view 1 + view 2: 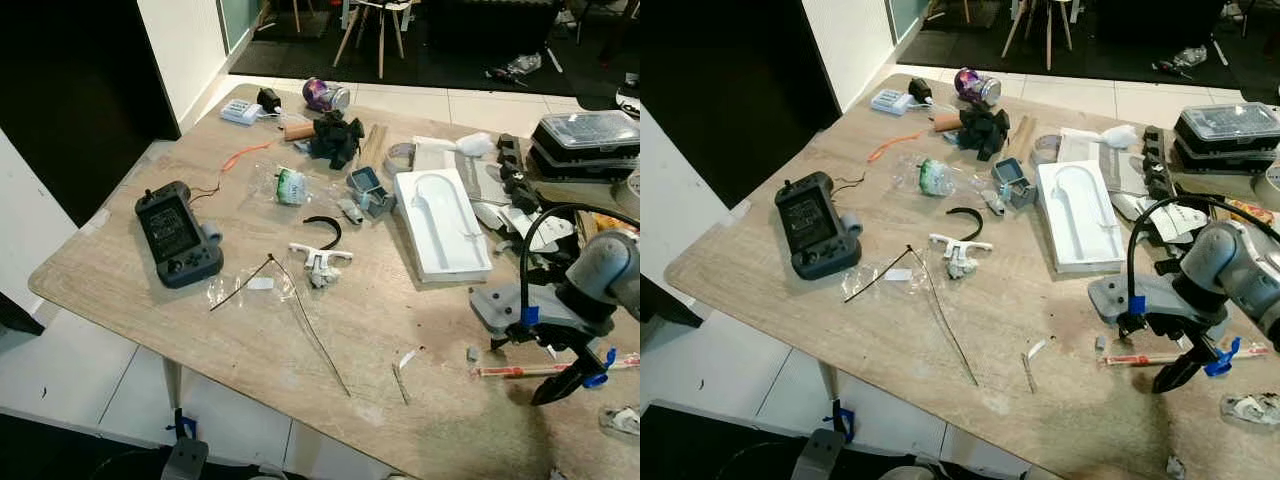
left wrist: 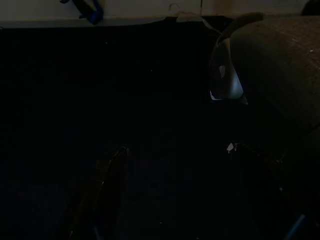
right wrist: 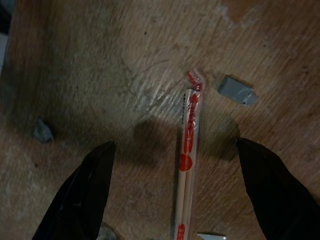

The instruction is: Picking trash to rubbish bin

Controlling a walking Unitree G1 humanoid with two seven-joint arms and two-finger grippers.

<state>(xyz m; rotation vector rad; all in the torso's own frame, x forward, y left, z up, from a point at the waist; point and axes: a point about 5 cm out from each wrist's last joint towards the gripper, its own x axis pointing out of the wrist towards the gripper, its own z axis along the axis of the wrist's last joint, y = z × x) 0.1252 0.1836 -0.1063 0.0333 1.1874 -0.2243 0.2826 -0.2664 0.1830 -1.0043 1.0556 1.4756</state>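
Right gripper (image 3: 172, 192) over wrapped chopsticks (image 3: 188, 165), fingers spread, nothing grasped.

My two black fingers (image 3: 82, 192) stand wide apart above the wooden table (image 1: 130, 265); the chopsticks in their red-printed wrapper lie flat between them, nearer the right tip, touching none. A small grey scrap (image 3: 236, 90) lies just beyond the wrapper's end. My left gripper (image 2: 170, 200) hangs in the dark, fingers parted.
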